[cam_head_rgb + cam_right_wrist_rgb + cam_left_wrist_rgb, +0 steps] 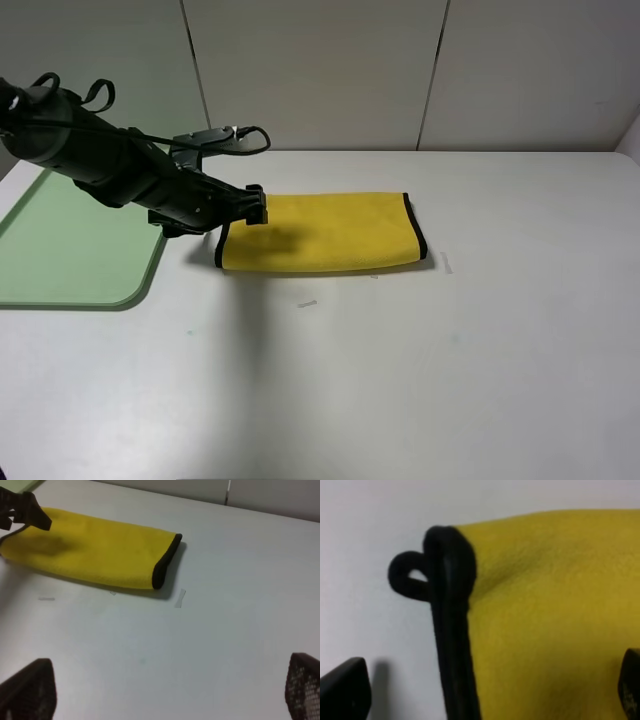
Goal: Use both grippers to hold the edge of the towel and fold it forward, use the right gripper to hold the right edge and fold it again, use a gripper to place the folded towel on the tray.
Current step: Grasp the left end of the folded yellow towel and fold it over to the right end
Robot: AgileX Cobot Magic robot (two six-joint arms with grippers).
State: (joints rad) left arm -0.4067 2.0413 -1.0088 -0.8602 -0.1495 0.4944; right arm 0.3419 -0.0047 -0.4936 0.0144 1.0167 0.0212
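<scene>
Jaws wide and empty, the left gripper (487, 692) straddles the black edge (451, 630) of the towel (320, 235); the right gripper (165, 695), equally wide, hangs well away. Folded into a strip on the table (450, 380) near the tray (60, 260), the towel looks light, soft and floppy — best pinched through both layers at that trim

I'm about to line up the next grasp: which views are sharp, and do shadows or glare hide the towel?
Exterior high: sharp, even light, no glare; the left arm casts a soft shadow that dims the towel at its left end. Left wrist: very close, soft focus, trim and loop fuzzy. Right wrist: towel clear, fingertips blurred in front.
</scene>
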